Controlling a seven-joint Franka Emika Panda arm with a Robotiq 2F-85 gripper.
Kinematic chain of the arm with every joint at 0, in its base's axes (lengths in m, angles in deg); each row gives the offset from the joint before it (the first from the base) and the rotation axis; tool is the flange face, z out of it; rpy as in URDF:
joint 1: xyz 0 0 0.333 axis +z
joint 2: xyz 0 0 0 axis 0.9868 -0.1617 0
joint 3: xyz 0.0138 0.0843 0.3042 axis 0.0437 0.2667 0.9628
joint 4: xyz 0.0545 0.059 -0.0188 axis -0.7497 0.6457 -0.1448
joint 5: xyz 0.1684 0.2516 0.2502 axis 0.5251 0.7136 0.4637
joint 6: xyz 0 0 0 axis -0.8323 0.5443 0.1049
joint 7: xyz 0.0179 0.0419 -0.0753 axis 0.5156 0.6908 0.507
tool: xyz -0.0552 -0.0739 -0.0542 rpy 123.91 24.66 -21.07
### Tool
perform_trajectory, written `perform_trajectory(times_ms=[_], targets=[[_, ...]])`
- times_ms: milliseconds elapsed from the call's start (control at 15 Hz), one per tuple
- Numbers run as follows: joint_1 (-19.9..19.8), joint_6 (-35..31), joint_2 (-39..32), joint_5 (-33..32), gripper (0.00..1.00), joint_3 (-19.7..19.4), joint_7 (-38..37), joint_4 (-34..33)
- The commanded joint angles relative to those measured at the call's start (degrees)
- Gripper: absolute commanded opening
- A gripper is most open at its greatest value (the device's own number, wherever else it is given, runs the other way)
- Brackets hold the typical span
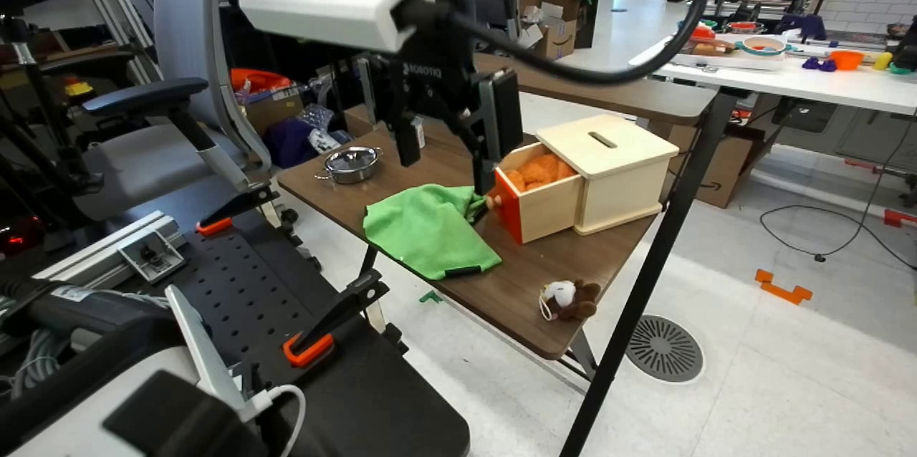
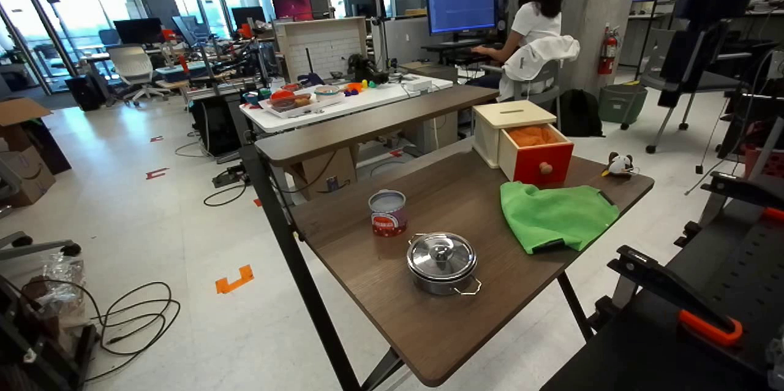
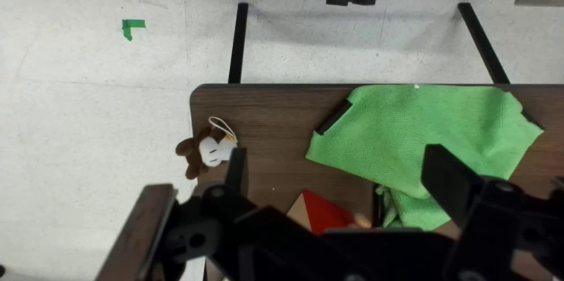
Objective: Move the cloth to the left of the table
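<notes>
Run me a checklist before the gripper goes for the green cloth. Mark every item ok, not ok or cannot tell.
1. Gripper open and unloaded: ok; the jaws stand apart with nothing held.
2. Green cloth set back from the edge of the table: not ok; it reaches the edge.
3. Drawer pushed in: not ok; it stands pulled out in both exterior views.
4. Cloth free of the drawer's knob: cannot tell; they are close, contact unclear.
5. Lidded pot clear of the cloth: ok; bare table lies between them.
6. Plush toy clear of the cloth: ok; apart in the wrist view.
</notes>
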Motion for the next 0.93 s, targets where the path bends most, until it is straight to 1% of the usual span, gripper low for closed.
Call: perform_trajectory(times_ms=[0, 67, 267, 333, 467, 600, 733, 867], targets=[[-1.69, -0.64, -1.65, -0.53, 1.0, 2.36, -0.88, -0.31], [-1.73, -0.65, -2.32, -0.6, 1.0, 2.6, -1.01, -0.45], [-2.13, -0.54, -1.34, -0.64, 1.0, 2.41, -0.93, -0.39], [-2.37, -4.54, -2.47, 0.19, 1.0, 2.41, -1.75, -0.24], [-2.37, -10.5, -5.97, 0.83, 1.0, 2.62, -5.26, -1.19], [-2.2, -13.62, -10.16, 1.71, 1.0, 3.29, -9.25, -3.32], [-1.06, -14.36, -13.96, -0.03, 1.0, 2.66, -14.22, -5.18], [0.48, -13.35, -18.17, -1.74, 1.0, 1.54, -18.09, -7.44]])
